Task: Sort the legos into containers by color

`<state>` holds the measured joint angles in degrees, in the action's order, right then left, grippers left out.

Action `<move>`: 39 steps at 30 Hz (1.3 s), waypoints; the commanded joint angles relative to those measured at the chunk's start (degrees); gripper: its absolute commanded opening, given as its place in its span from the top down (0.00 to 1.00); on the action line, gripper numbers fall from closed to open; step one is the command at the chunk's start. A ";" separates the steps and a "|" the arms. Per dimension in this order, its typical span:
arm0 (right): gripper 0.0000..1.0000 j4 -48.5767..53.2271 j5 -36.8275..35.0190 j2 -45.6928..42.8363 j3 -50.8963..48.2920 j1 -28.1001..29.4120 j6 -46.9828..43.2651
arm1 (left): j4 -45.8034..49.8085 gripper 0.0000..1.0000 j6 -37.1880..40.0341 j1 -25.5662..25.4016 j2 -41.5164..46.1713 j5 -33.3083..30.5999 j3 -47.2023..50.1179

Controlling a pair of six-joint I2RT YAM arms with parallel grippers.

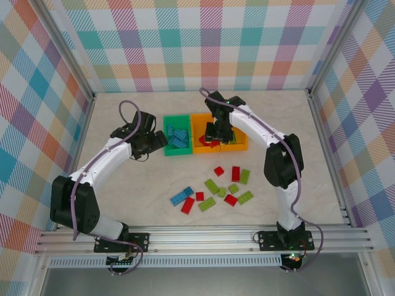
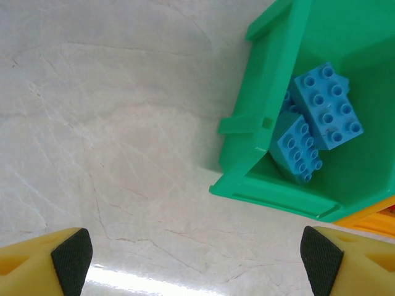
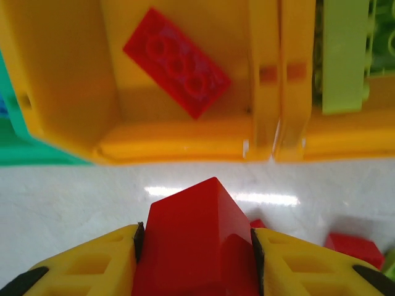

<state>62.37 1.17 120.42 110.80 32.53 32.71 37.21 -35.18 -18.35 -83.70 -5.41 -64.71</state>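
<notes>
- The right claw (image 3: 194,237) pinches a red brick (image 3: 194,265) between its yellow fingers (image 3: 92,268). The brick fills the gap and stands up above the fingertips.
- Just ahead of the held brick is the near wall of the middle orange bin (image 3: 179,139), with a strip of bare table between them.
- A second red brick (image 3: 177,61) lies askew on that bin's floor.
- The other orange bin (image 3: 333,132) touches the middle one on its right side and holds lime green bricks (image 3: 342,55).
- The left claw (image 2: 197,259) is spread wide with nothing between its pads. It hangs over bare table (image 2: 111,154) just beside the outer wall of the green bin (image 2: 259,123).
- Blue bricks (image 2: 327,105) lie inside the green bin, piled toward one corner.
- From above, the three bins stand in a touching row, with the green one at the left end.
- Loose bricks (image 1: 212,186) in red, lime green and blue lie scattered nearer the arm bases, well apart from the bins.
- Broad bare table lies left of the green bin and behind the row.
- Metal rails (image 1: 203,237) edge the table, with checked walls behind them.
</notes>
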 commanded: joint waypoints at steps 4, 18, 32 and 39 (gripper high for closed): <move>0.75 1.80 4.57 9.32 11.78 -1.68 1.32 | -0.47 0.09 -0.42 -1.98 2.03 0.62 2.97; 0.18 -0.48 5.76 5.88 12.53 -1.38 0.17 | -0.56 0.09 -1.89 -5.90 1.28 -0.84 4.85; 0.28 -2.17 -7.37 -16.81 -24.53 -2.30 -2.74 | -1.34 0.09 -1.16 -6.06 -1.22 -0.14 4.17; 0.40 -3.68 -4.86 -16.62 -32.53 -2.30 -0.32 | -1.21 0.09 -0.68 -6.25 -2.82 0.30 3.19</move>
<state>59.22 -3.90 103.46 79.75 30.33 31.03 35.90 -36.45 -23.62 -85.82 -5.19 -60.40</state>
